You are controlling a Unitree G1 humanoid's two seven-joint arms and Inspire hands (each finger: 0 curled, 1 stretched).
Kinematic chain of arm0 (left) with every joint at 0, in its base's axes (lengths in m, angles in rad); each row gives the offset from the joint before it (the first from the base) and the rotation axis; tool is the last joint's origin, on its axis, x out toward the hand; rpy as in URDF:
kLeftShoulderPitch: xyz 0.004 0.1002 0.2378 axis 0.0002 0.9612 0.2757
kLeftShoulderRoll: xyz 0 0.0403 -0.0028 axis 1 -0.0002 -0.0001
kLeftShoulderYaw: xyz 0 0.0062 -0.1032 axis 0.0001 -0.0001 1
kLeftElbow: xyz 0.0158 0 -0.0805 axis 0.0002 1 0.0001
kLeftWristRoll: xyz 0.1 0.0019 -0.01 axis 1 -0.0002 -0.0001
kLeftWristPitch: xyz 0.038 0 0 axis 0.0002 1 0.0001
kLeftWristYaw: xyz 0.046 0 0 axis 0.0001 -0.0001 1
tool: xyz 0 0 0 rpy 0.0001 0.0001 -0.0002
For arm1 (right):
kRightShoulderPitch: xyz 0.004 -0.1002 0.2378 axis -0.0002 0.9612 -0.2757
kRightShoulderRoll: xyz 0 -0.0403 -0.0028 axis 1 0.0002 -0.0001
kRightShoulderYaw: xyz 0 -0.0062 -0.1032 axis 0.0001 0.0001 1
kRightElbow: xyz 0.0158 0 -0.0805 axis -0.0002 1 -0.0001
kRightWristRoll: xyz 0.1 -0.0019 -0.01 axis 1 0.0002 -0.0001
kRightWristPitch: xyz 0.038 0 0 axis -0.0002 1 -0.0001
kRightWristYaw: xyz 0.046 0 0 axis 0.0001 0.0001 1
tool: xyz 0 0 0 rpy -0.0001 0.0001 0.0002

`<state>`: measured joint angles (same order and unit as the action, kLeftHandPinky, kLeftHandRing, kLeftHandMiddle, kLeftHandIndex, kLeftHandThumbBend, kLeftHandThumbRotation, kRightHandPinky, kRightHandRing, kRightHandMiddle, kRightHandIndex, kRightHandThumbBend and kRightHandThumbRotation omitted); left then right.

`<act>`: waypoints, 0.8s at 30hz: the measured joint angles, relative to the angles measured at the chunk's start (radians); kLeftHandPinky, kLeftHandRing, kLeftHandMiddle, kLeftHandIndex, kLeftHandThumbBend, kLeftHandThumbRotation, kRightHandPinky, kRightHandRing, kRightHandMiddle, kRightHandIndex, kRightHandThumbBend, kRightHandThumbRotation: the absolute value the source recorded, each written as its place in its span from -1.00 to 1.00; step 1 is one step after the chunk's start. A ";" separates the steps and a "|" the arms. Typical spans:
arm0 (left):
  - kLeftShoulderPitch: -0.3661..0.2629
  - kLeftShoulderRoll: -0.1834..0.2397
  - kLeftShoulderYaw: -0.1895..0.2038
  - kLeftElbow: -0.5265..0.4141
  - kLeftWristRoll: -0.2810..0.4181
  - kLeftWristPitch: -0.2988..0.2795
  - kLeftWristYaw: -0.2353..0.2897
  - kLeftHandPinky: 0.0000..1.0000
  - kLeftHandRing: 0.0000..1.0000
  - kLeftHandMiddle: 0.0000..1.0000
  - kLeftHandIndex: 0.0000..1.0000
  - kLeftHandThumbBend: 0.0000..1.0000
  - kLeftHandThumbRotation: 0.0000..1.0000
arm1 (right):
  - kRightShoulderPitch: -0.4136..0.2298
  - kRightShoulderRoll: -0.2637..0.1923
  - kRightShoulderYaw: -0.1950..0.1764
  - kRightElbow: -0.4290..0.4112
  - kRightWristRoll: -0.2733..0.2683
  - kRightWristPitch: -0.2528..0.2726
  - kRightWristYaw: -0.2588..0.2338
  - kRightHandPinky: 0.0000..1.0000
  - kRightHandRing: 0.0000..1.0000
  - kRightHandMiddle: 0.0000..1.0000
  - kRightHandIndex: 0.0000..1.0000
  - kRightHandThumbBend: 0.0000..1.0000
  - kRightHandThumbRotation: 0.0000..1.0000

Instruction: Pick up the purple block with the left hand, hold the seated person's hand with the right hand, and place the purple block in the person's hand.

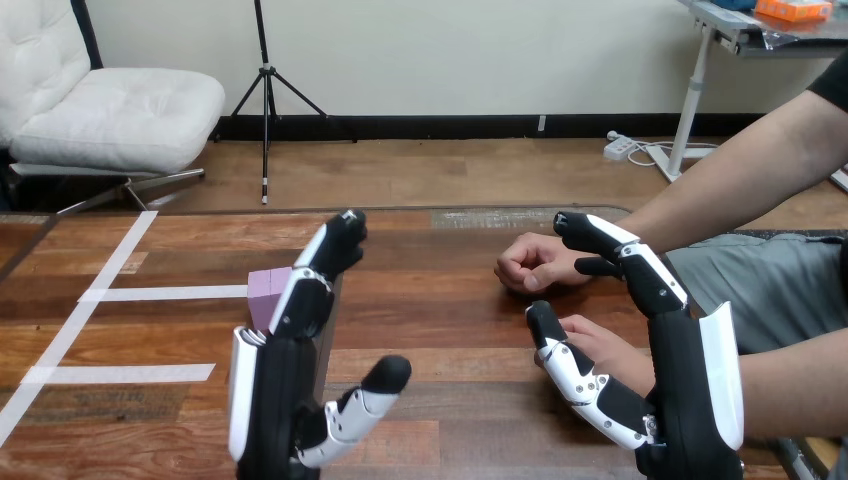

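Observation:
A purple block (266,293) sits on the wooden table (430,300), partly hidden behind my left hand's fingers. My left hand (290,380) is raised over the near table, open, with straight fingers reaching toward the block and the thumb out to the right. My right hand (670,370) is open too, fingers pointing forward. The person's hand (535,265) rests as a loose fist on the table just left of my right fingertips. The person's other hand (598,350) lies between my right thumb and fingers; I cannot tell if they touch.
White tape lines (165,293) mark the left part of the table. The person's forearm (740,180) comes in from the upper right and another forearm (800,385) from the right edge.

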<state>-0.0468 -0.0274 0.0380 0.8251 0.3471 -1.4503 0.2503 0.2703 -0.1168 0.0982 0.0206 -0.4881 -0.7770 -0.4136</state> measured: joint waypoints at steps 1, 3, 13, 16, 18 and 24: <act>-0.002 0.005 -0.004 0.000 -0.011 0.004 -0.007 0.67 0.75 0.78 0.76 0.52 0.23 | 0.000 0.000 0.000 0.000 0.000 0.000 0.001 0.38 0.53 0.55 0.53 -0.16 -0.35; -0.008 0.020 -0.014 0.000 -0.038 0.013 -0.026 0.68 0.76 0.79 0.77 0.53 0.19 | 0.000 0.000 -0.001 0.000 0.000 0.000 0.003 0.39 0.53 0.55 0.53 -0.16 -0.35; -0.014 0.133 -0.069 -0.086 -0.220 0.183 -0.196 0.72 0.82 0.84 0.80 0.59 -0.05 | -0.001 0.000 -0.001 0.000 0.000 0.000 0.009 0.40 0.54 0.56 0.53 -0.16 -0.34; -0.014 0.177 -0.062 -0.125 -0.224 0.243 -0.232 0.78 0.85 0.88 0.84 0.59 -0.03 | -0.001 0.000 -0.001 0.000 0.000 0.000 0.011 0.41 0.54 0.56 0.53 -0.16 -0.33; -0.014 0.210 -0.056 -0.154 -0.220 0.282 -0.255 0.81 0.86 0.89 0.85 0.59 0.00 | -0.001 0.000 -0.002 0.000 -0.001 0.001 0.012 0.41 0.54 0.56 0.53 -0.16 -0.33; -0.014 0.302 -0.022 -0.240 -0.154 0.396 -0.279 0.90 0.92 0.95 0.89 0.61 0.14 | -0.001 0.000 -0.003 0.000 -0.001 0.002 0.013 0.41 0.54 0.56 0.53 -0.15 -0.31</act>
<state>-0.0607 0.2747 0.0155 0.5851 0.1927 -1.0547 -0.0284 0.2697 -0.1171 0.0955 0.0206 -0.4891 -0.7749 -0.4010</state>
